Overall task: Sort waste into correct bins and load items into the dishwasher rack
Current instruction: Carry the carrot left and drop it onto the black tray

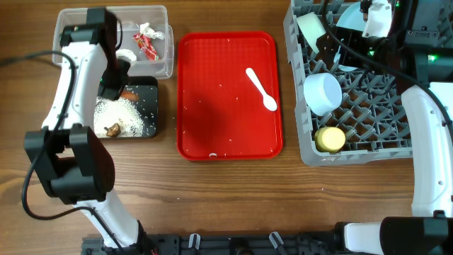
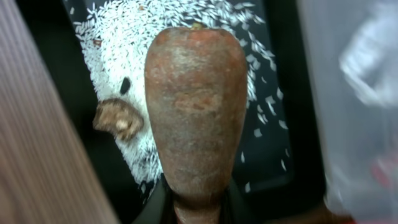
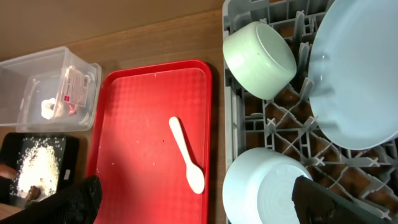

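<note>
My left gripper (image 1: 122,91) is shut on the orange carrot (image 2: 196,112) and holds it just above the black tray (image 1: 150,91). The tray holds white rice (image 1: 122,115) and a brown food bit (image 1: 112,129); both also show in the left wrist view, rice (image 2: 118,56) and bit (image 2: 118,119). The clear tub (image 1: 161,13) holds the red-and-white wrapper (image 1: 146,42) and a white scrap (image 1: 127,54). The white spoon (image 1: 261,88) lies on the red tray (image 1: 212,106). My right gripper (image 3: 196,190) is open and empty above the grey rack (image 1: 368,106), which holds two bowls (image 1: 322,92) (image 1: 310,28), a plate (image 3: 354,74) and a yellow cup (image 1: 330,139).
The red tray lies between the bins and the rack, with a few small crumbs on it. The clear tub stands directly behind the black tray, their edges close. The rack reaches the right and far table edges. Bare wooden tabletop (image 1: 233,198) runs along the front.
</note>
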You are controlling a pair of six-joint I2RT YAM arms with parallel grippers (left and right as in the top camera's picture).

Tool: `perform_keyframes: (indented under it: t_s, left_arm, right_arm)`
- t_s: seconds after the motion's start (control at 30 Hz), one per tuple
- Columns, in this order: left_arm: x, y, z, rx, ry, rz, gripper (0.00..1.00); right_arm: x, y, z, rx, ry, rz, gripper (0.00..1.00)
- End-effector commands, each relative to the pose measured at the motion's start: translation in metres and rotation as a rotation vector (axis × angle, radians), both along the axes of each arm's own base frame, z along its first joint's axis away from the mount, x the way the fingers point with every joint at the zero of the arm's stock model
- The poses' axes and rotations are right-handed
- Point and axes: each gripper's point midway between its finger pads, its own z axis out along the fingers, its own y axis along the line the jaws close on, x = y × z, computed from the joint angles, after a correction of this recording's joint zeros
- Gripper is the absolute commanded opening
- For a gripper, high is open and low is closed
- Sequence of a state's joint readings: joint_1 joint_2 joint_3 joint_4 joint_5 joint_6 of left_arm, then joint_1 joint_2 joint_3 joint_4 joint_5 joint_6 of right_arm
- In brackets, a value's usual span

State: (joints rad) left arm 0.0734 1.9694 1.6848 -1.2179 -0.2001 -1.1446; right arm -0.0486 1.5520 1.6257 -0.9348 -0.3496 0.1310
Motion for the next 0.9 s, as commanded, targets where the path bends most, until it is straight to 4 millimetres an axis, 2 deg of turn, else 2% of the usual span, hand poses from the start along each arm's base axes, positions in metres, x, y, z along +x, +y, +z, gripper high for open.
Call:
perform_keyframes:
  t_s: [0.0, 0.1, 0.17, 0.37, 0.43, 0.47, 0.53, 0.67, 0.7, 0.8, 0.87]
  left_arm:
    - [-0.014, 0.009, -0.043, 0.020, 0.023, 0.111, 0.08]
    - [-0.013, 0.009, -0.070, 0.020, -0.010, 0.111, 0.09]
    - [-0.013, 0.009, -0.083, 0.021, -0.029, 0.112, 0.13]
    - [-0.018, 0.009, -0.088, 0.026, -0.020, 0.110, 0.29]
    - [-0.022, 0.008, -0.086, 0.024, -0.003, 0.104, 0.43]
    - [-0.024, 0.008, -0.084, 0.025, 0.002, 0.102, 0.46]
    - [-0.021, 0.009, -0.070, 0.032, -0.014, 0.004, 0.59]
    - [-0.016, 0.009, -0.033, 0.050, -0.092, -0.086, 0.68]
    - [-0.014, 0.009, -0.018, 0.054, -0.130, -0.105, 0.69]
    - [-0.013, 0.001, 0.029, 0.058, -0.246, -0.198, 0.72]
    - [-0.014, -0.006, 0.049, 0.052, -0.298, -0.251, 0.75]
  right_arm:
    - [-0.001, -0.002, 0.006, -0.014, -0.016, -0.010, 1.00]
    - [-0.001, -0.002, 0.006, -0.013, -0.016, -0.010, 0.99]
    - [-0.002, -0.002, 0.005, -0.012, -0.014, -0.011, 0.99]
    - [-0.001, -0.002, 0.006, -0.013, -0.017, -0.010, 1.00]
    - [0.000, -0.002, 0.006, -0.015, -0.022, -0.009, 1.00]
    - [0.000, -0.001, 0.007, -0.015, -0.026, -0.005, 1.00]
    - [0.003, 0.008, 0.011, -0.026, -0.058, 0.035, 0.99]
    - [0.007, 0.048, 0.018, -0.036, -0.110, 0.136, 1.00]
    - [0.008, 0.067, 0.016, -0.052, -0.125, 0.182, 1.00]
    - [0.016, 0.095, -0.006, -0.140, -0.106, 0.205, 1.00]
    - [0.020, 0.109, -0.030, -0.173, -0.056, 0.228, 1.00]
